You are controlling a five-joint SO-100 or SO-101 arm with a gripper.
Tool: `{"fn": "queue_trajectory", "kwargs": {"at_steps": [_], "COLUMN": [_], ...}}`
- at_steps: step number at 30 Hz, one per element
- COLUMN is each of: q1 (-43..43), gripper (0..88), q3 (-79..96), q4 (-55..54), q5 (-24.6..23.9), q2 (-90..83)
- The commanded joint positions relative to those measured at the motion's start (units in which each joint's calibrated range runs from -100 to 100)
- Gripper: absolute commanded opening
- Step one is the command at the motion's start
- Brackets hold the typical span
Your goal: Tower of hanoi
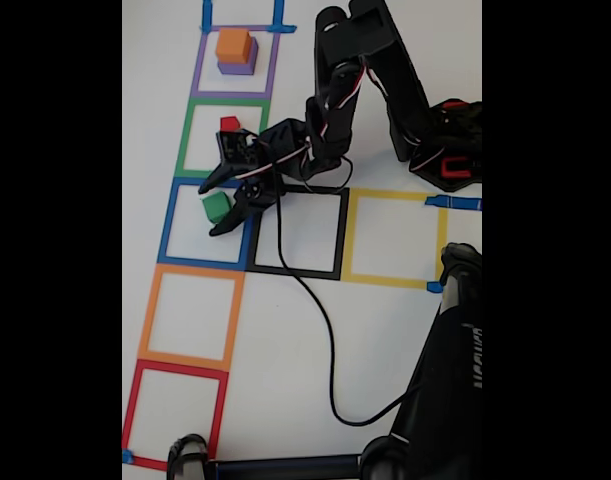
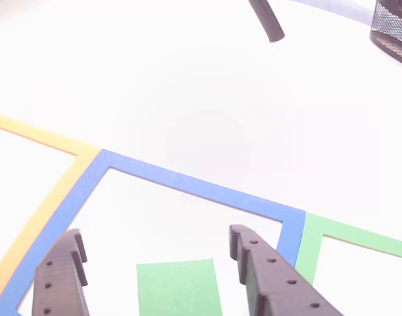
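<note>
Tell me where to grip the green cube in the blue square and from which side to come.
Take the green cube across its two opposite side faces, coming down from above. It sits flat and alone inside the blue square, with bare table all round. In the other view the open gripper already straddles it, one finger on each side, so lowering further and closing should do.

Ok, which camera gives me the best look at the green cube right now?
The other view: the green cube sits large and unobstructed between the open gripper fingers, though its lower part is cropped. The fixed view shows the green cube small inside the blue square, with the gripper beside it.
</note>
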Motion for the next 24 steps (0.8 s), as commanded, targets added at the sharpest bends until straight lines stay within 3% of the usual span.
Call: {"fn": "queue_trajectory", "kwargs": {"at_steps": [1, 4, 8, 18, 24], "q1": [3.3, 6.1, 10.5, 17.6, 24.5], "gripper": [20.2, 9.9, 0.4, 0.1, 0.1], "q3": [4.3, 9.1, 7.1, -29.3, -54.2], "q4": [6.1, 12.6, 33.2, 99.5, 125.7], "q5": [0.7, 0.7, 0.7, -1.1, 0.6], "q2": [-14.1, -25.2, -40.3, -56.4, -54.2]}}
